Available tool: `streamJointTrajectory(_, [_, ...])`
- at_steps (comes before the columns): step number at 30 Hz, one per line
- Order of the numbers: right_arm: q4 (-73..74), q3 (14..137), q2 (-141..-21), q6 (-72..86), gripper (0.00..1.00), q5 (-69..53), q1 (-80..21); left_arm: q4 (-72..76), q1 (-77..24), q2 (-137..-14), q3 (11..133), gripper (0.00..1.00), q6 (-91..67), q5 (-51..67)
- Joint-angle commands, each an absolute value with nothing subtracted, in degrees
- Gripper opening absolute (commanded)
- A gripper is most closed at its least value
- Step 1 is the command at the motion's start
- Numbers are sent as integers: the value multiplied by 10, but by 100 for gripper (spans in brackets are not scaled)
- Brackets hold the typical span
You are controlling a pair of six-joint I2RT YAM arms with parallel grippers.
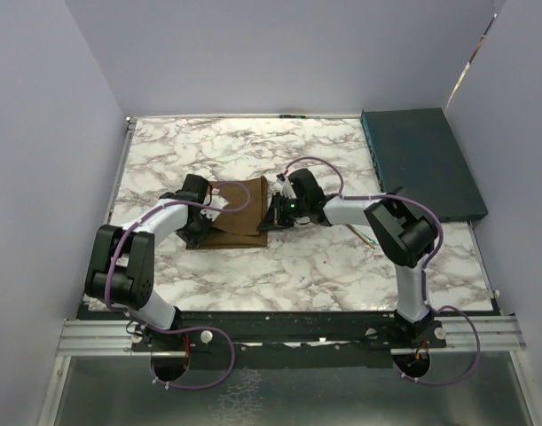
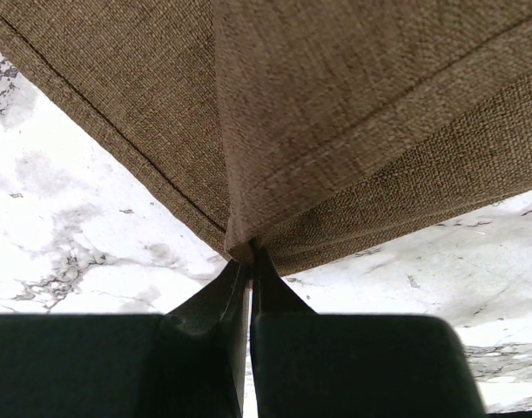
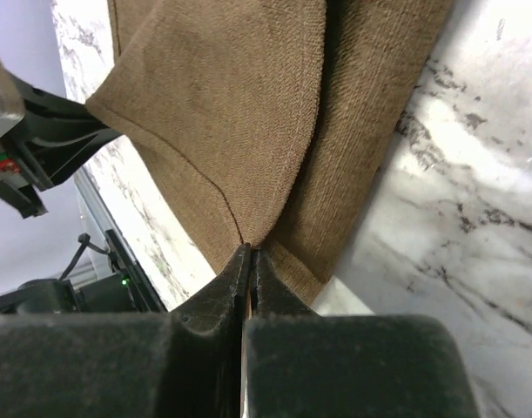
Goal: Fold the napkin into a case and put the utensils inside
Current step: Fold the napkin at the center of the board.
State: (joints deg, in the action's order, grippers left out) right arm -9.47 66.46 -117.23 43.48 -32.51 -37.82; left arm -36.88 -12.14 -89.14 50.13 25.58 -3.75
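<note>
The brown napkin (image 1: pixel 239 217) lies partly folded on the marble table, between my two grippers. At its left side, my left gripper (image 1: pixel 208 216) pinches a lifted corner of the napkin (image 2: pixel 335 131), and its jaws (image 2: pixel 250 252) are shut on the cloth. My right gripper (image 1: pixel 272 216) is at the right edge, with the jaws (image 3: pixel 251 252) shut on a raised fold of the napkin (image 3: pixel 222 113). Thin utensils lie on the table to the right, partly hidden by the right arm. No finished case shows.
A dark teal flat box (image 1: pixel 421 160) sits at the back right corner. Purple walls enclose the marble table (image 1: pixel 297 266) on three sides. The left arm's black parts (image 3: pixel 30 148) show beyond the cloth in the right wrist view.
</note>
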Motion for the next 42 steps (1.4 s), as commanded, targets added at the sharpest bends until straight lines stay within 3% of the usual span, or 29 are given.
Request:
streamJointTrajectory(1, [-115, 639, -1123, 433, 1, -326, -382, -372, -122, -890, 489, 4, 262, -53])
streamJointTrajectory(10, [-64, 604, -1076, 398, 1, -334, -383, -372, -122, -884, 489, 6, 267, -60])
streamJointTrajectory(25, [32, 646, -1150, 339, 1, -337, -392, -385, -122, -871, 496, 37, 275, -53])
streamJointTrajectory(35, [43, 653, -1150, 322, 1, -313, -392, -498, -122, -858, 590, 59, 313, 29])
streamJointTrajectory(42, [37, 663, -1135, 318, 22, -317, -392, -582, -121, -874, 698, 59, 319, 131])
